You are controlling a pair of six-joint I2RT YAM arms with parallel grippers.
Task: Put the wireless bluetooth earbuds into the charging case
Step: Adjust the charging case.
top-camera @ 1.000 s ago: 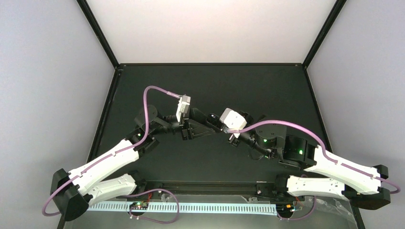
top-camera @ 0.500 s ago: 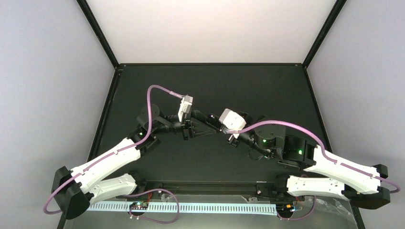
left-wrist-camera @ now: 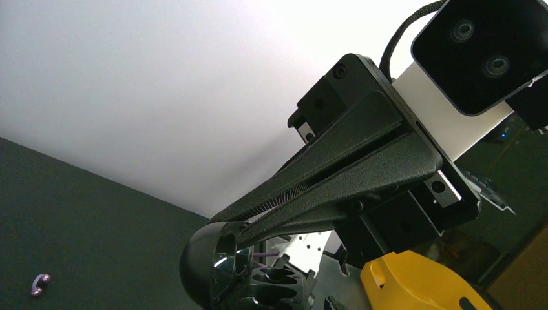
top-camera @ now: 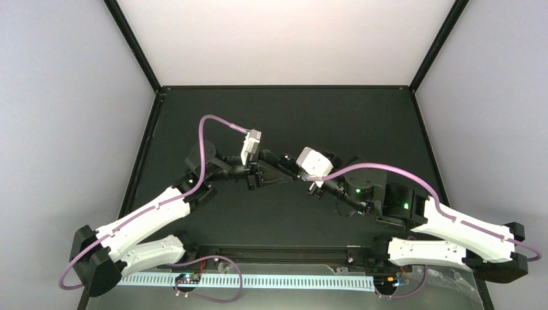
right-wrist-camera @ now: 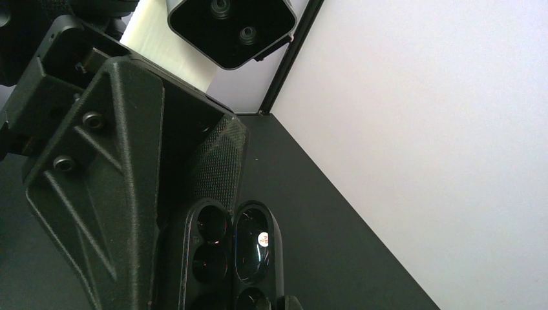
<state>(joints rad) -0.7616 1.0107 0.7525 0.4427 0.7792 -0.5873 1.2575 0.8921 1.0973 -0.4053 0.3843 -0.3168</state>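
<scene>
The black charging case is open and held in the air between my two grippers. In the left wrist view its glossy lid (left-wrist-camera: 201, 265) and its base with oval wells (left-wrist-camera: 284, 284) show. In the right wrist view the wells (right-wrist-camera: 210, 248) look empty, and the lid (right-wrist-camera: 253, 240) carries a small round sticker. The right gripper (left-wrist-camera: 232, 227) pinches the lid's rim. The left gripper's finger (right-wrist-camera: 116, 194) lies along the base. In the top view the grippers meet, left (top-camera: 284, 173) and right (top-camera: 300, 174), and hide the case. One purple-pink earbud (left-wrist-camera: 40, 283) lies on the dark table.
A yellow object (left-wrist-camera: 420, 284) sits low at the right of the left wrist view. Black frame posts and pale walls enclose the dark table (top-camera: 284, 116).
The left arm shifted slightly right toward the right gripper a second ago. Both have stayed still since.
</scene>
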